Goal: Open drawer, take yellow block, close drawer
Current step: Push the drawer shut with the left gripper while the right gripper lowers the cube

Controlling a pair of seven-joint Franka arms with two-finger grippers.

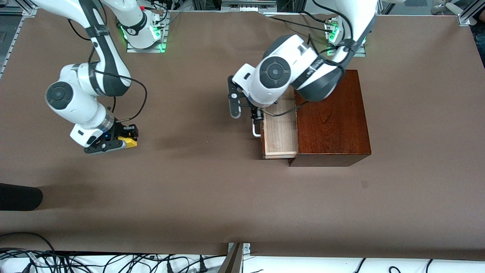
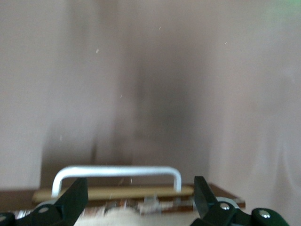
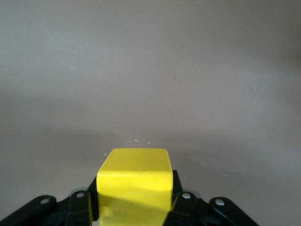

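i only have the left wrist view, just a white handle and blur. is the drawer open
Observer: Yes, the drawer stands pulled out of the box, toward the right arm's end.
Operator: where's the block
Observer: The yellow block is clamped in the right gripper, well above bare table.
Operator: anything left in the drawer
Observer: The visible part shows only pale wood; the left arm covers the rest.

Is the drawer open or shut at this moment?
Open. The drawer sticks out of the wooden box, its pale lining exposed, with the left tool at its white handle.
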